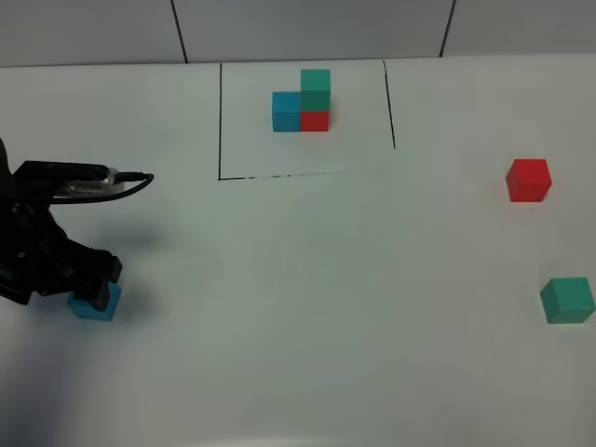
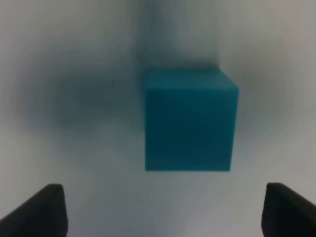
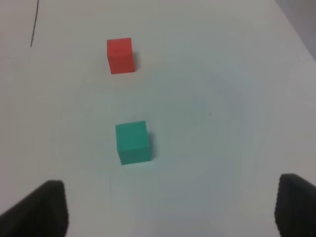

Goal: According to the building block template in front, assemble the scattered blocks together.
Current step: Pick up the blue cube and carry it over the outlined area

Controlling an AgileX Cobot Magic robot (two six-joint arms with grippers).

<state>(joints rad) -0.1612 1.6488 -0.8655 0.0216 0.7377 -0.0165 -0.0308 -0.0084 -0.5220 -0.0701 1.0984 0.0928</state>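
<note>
Blue cube (image 1: 95,303) first: resting flat on the white table (image 1: 307,317) at its near left corner, well apart from everything else and nowhere near the template (image 1: 303,100), framed by black lines (image 1: 220,121) at the far middle. Directly over that cube, the left gripper (image 1: 93,282), jaws spread wide and clamped on nothing. In the left wrist view, seen with both dark fingers (image 2: 37,212) at the frame's edge and the cube ahead of them along the line of approach, apparently not yet between the pads. Worth noting: sits nearer one finger than the other, so off the jaws' midline, though with faces looking square to the fingers and, being a cube, without any long axis to line up. Judged next need: a small sideways correction, then straight down and close. Further out, across the table on the right side, red cube (image 1: 528,180) and green cube (image 1: 567,300), loose, well apart from each other, red farther back. Above those, going by the right wrist view, the right gripper (image 3: 168,212), fingertips likewise apart, holding nothing, out of sight in the high view. Clearly the nearer arm for both of those; left arm the only sensible one for the blue.
</note>
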